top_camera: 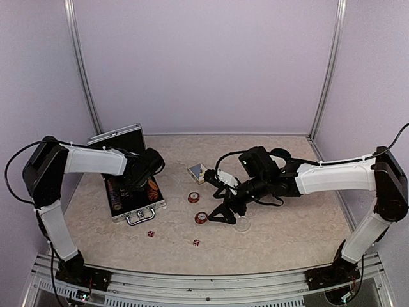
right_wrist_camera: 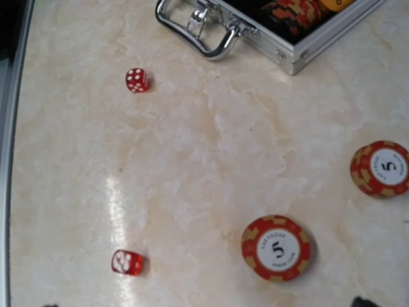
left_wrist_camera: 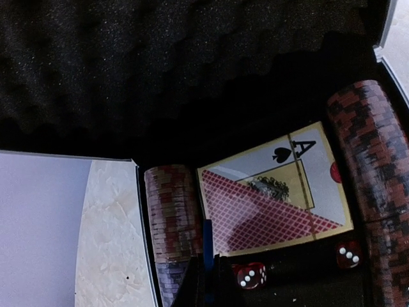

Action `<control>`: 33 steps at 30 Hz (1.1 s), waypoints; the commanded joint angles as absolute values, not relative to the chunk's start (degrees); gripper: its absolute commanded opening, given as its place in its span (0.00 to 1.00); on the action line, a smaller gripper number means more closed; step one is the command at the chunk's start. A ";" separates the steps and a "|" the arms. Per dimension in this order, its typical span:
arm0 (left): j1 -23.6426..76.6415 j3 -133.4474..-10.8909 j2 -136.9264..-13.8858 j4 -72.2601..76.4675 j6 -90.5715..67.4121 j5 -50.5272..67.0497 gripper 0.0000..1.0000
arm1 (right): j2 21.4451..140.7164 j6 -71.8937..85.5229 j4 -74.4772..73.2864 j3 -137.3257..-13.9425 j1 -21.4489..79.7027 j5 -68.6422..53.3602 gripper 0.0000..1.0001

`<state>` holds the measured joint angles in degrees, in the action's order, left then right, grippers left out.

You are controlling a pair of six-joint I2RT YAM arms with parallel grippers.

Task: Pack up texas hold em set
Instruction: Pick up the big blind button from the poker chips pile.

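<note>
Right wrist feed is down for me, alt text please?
Two red-and-white poker chips marked 5 lie loose on the marbled table, toward the lower right. Two red dice lie to the left, one above the other. The handle and front corner of the silver case show along the top.

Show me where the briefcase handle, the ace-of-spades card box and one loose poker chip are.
briefcase handle (right_wrist_camera: 214, 51), right wrist view, on the curved chrome bar.
ace-of-spades card box (left_wrist_camera: 275, 192), left wrist view, on the middle of its face.
loose poker chip (right_wrist_camera: 276, 248), right wrist view, on its white centre label.
</note>
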<state>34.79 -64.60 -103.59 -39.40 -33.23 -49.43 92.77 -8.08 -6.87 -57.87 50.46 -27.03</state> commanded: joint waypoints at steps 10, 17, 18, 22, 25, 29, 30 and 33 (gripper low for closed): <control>31.73 -68.42 -108.97 -37.07 -29.53 -51.04 0.24 | 92.37 -8.61 -6.14 -57.19 49.93 -27.58 0.99; 33.00 -67.95 -105.12 -35.94 -30.08 -50.63 0.39 | 92.31 -8.46 -6.11 -57.17 49.95 -27.81 0.99; 33.41 -67.87 -104.52 -35.66 -30.14 -50.58 0.40 | 92.29 -8.44 -6.17 -57.21 49.94 -27.90 0.99; 35.05 -68.11 -102.08 -35.03 -30.74 -50.05 0.43 | 92.51 -8.35 -6.23 -57.28 49.92 -28.17 0.99; 36.41 -68.12 -100.43 -34.20 -31.12 -48.78 0.45 | 92.55 -8.31 -6.11 -57.27 49.92 -28.30 0.99; 38.52 -67.35 -98.26 -31.78 -31.87 -43.94 0.49 | 92.57 -8.35 -6.15 -57.16 49.92 -28.22 0.99; 38.91 -66.88 -97.31 -30.82 -32.21 -41.71 0.51 | 92.55 -8.31 -6.15 -57.21 49.92 -28.21 0.99; 39.53 -64.48 -94.81 -27.10 -33.73 -34.54 0.59 | 92.67 -8.25 -6.18 -57.22 49.97 -28.13 0.99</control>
<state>38.57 -66.70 -99.02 -32.69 -31.40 -43.70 92.77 -8.05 -6.87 -57.67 50.46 -27.42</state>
